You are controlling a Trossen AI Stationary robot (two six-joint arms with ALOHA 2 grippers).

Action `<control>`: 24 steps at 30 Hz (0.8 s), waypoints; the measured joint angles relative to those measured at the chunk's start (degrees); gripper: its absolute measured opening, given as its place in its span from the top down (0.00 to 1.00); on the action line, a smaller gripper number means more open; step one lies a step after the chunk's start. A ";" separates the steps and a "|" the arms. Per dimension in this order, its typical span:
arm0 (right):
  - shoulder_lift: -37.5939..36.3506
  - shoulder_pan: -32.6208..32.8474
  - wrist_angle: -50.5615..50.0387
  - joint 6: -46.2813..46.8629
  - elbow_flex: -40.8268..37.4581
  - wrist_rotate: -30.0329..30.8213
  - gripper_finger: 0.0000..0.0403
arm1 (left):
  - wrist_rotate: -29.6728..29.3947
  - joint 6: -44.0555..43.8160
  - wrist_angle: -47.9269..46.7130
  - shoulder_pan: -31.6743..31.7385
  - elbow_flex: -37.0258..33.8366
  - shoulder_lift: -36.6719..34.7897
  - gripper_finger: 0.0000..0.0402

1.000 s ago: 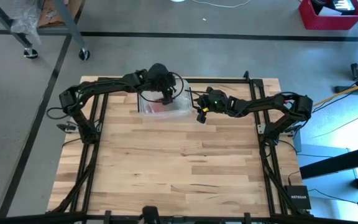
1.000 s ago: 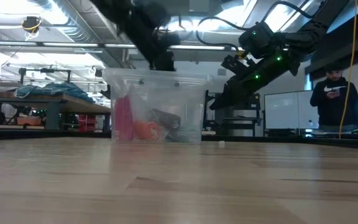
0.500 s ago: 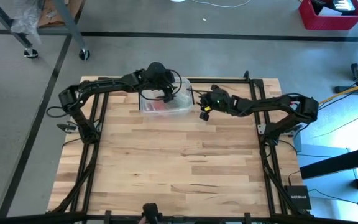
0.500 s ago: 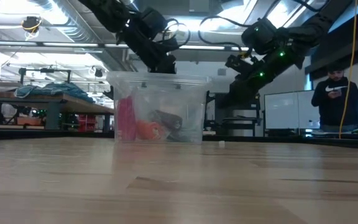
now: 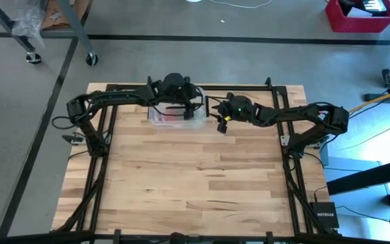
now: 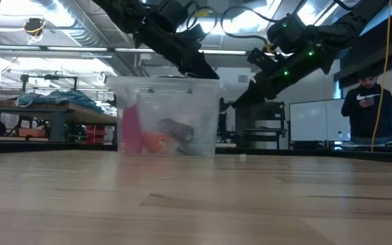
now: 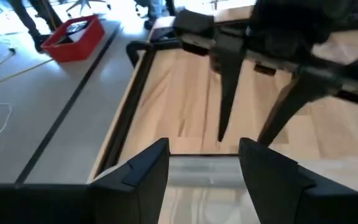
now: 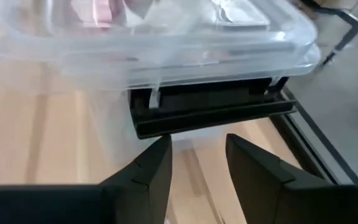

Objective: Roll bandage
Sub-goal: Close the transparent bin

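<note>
Clear plastic is what stands between me and the job: the box [image 5: 177, 114] sits at the far edge of the table [image 5: 181, 183], and I cannot pick out the bandage with any certainty. Through the wall in the low view I see a pink thing, an orange thing and a dark lump [image 6: 177, 129] lying on the floor of the box; that dark lump may be the bandage as a small roll, but that is my guess.

My left gripper [image 7: 202, 163] hangs over the top of the box with its fingers spread, gripping nothing, the rim showing between them. My right gripper [image 8: 197, 155] is just beside the box's end on my right, fingers parted and empty, facing the black latch [image 8: 210, 109] under the lid lip.

So what I want lies below my left gripper and sideways, through the wall, from my right one. The left arm is the nearer, being directly above. The lid looks to be on, so I judge it has to come off before either arm can reach in.
</note>
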 joint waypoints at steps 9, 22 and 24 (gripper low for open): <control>0.00 0.02 0.22 0.59 0.01 -4.94 0.62 | -9.22 3.89 -0.74 2.01 0.17 1.80 0.54; 0.02 0.02 -0.32 0.79 0.01 -7.40 0.62 | -13.78 4.48 -4.08 0.91 0.11 -3.51 0.54; 0.02 0.02 -0.72 0.79 0.01 -7.40 0.62 | -13.81 4.29 -8.11 -0.27 0.13 -6.61 0.54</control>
